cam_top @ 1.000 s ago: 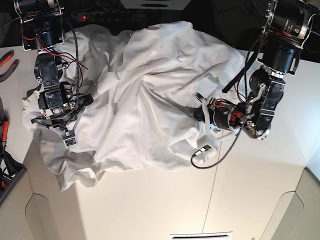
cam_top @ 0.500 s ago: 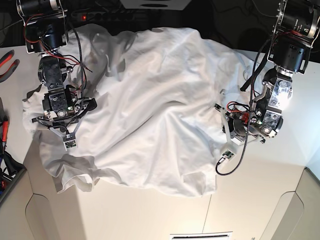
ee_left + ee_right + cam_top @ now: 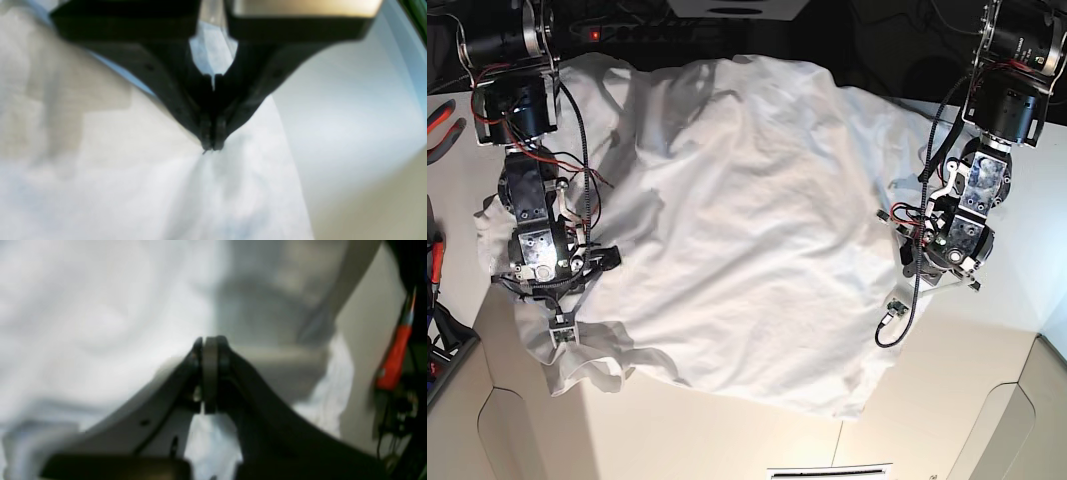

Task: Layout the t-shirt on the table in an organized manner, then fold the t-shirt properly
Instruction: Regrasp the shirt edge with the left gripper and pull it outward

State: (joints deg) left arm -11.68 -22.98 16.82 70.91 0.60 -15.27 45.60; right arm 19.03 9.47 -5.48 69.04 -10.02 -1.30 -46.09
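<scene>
1. While the left arm pulls outward, the white t-shirt [image 3: 737, 220] has opened from the bunched heap of a second ago into one broad sheet, and the deep central creases are largely gone.
2. The left end effector [image 3: 210, 146] is pinched tight on a fold of the t-shirt's fabric at the cloth's edge; in the base view this arm has drawn outward, away from the middle where it stood before.
3. The right end effector [image 3: 209, 345] is over the cloth, its tips pressed together with nothing between them, at the opposite side of the shirt.
4. This suggests the laying-out step is well advanced but unfinished: the near corner under the right arm remains crumpled, and folding has not begun.
5. The shirt lies on the white tabletop [image 3: 727, 440], covering most of its far half, with its far edge reaching the dark area beyond.
6. Count: one t-shirt, two arms, two end effectors, one tabletop; red-handled pliers [image 3: 441, 122] lie at the tabletop's edge.
</scene>
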